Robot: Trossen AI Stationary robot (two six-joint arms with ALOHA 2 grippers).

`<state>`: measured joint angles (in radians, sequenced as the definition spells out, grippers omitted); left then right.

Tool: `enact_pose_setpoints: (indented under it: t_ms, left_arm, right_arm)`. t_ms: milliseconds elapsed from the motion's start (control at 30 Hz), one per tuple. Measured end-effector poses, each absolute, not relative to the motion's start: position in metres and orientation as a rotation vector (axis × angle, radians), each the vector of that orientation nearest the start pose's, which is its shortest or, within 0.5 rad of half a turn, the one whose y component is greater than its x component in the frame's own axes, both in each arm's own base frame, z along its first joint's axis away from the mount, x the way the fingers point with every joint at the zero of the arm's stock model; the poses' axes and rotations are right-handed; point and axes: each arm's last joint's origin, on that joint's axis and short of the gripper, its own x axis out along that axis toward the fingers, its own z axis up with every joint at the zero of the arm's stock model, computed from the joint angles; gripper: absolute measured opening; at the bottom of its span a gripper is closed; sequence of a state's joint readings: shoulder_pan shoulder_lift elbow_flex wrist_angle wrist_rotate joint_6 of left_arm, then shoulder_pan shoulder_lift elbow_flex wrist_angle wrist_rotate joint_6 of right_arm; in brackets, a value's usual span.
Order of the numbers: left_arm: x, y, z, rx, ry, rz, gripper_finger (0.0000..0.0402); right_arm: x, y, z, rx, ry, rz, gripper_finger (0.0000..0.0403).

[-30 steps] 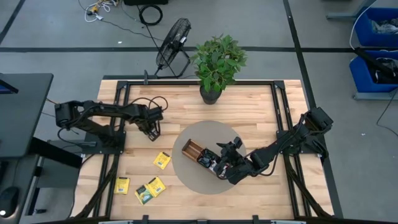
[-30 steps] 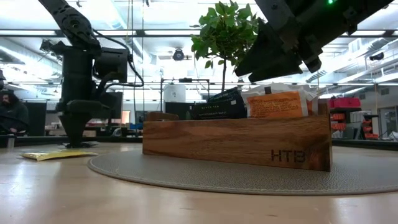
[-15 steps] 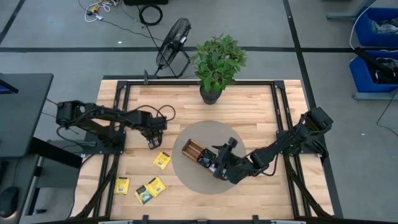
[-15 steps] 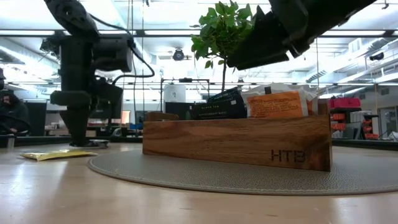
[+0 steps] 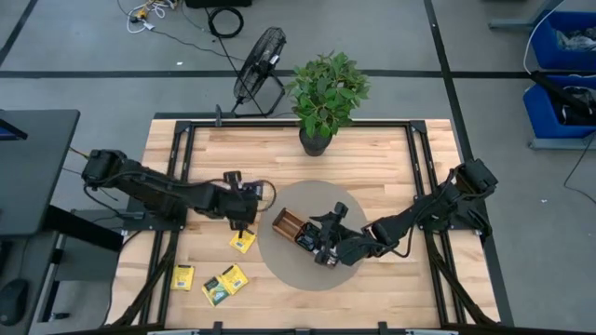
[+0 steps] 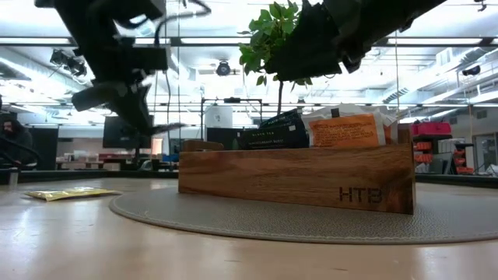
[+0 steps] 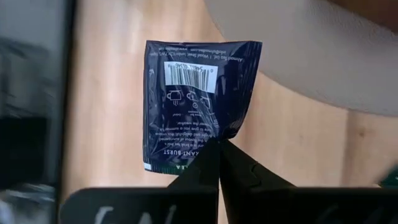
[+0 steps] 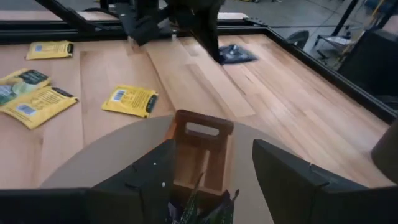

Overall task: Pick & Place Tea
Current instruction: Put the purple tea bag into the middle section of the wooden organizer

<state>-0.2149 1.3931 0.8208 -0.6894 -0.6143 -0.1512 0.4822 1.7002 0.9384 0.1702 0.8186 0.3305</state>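
Pinched shut in my left gripper is a dark navy sachet, gripped at one corner so that it hangs free above the wooden table, its barcode face toward my wrist camera. From above, that gripper sits just off the left edge of the round grey mat, over the nearest yellow sachet. My right gripper has its fingers spread wide with nothing between them, hovering over the wooden tray on the mat.

Seen from table height, the tray stands sachets on edge in its right-hand part: an orange-and-white sachet and dark ones beside it. The end compartment toward my left arm looks bare in the right wrist view. Three more yellow sachets lie flat on the table near its front left corner, well apart from the tray. A potted plant stands at the back edge of the table.

A second ago my left gripper was farther back and to the left, well clear of the mat; it has since moved toward the mat's edge. My right gripper has moved slightly along the tray toward my left arm, with its fingers just as wide. The yellow sachets have not shifted.
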Motion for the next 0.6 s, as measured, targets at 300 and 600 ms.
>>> enact_pose_setpoints:
  t_ms: [300, 600]
  left_arm:
    - [0.239, -0.068, 0.206, 0.67, 0.912, 0.512, 0.0002]
    - [0.25, -0.089, 0.219, 0.94, 0.775, 0.446, 0.0002]
  right_arm:
    - [0.319, 0.122, 0.216, 0.089, 0.343, -0.37, 0.0224]
    - [0.32, 0.084, 0.254, 0.33, 0.233, -0.31, 0.0224]
